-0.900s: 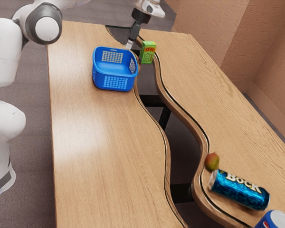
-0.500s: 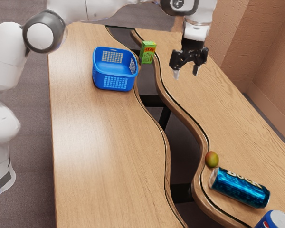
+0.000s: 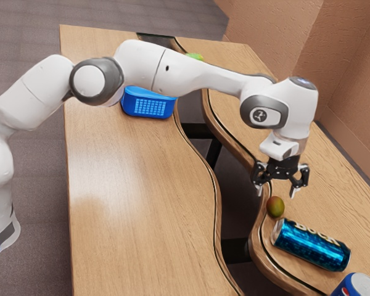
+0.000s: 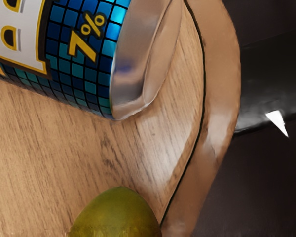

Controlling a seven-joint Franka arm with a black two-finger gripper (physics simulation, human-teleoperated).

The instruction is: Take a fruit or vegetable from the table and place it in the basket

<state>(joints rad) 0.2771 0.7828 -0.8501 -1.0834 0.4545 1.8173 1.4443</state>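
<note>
My gripper is open in the exterior view, its two fingertips spread wide just above a red-green mango-like fruit. The fruit rests on the table by the curved wooden edge, touched by neither finger as far as I can see. In the wrist view the green top of the fruit shows at the lower edge, close under my hand. The blue basket stands far off in the exterior view's upper left, its upper part hidden behind my arm.
A blue BOCK can lies on its side close to the fruit; its end is near it in the wrist view. Another blue can is at the exterior view's lower right. A dark gap runs beside the table's curved edge. A green box is partly hidden.
My arm has swung from near the basket and green box across the table, and my open gripper has come down over the fruit. The arm now covers part of the basket.
</note>
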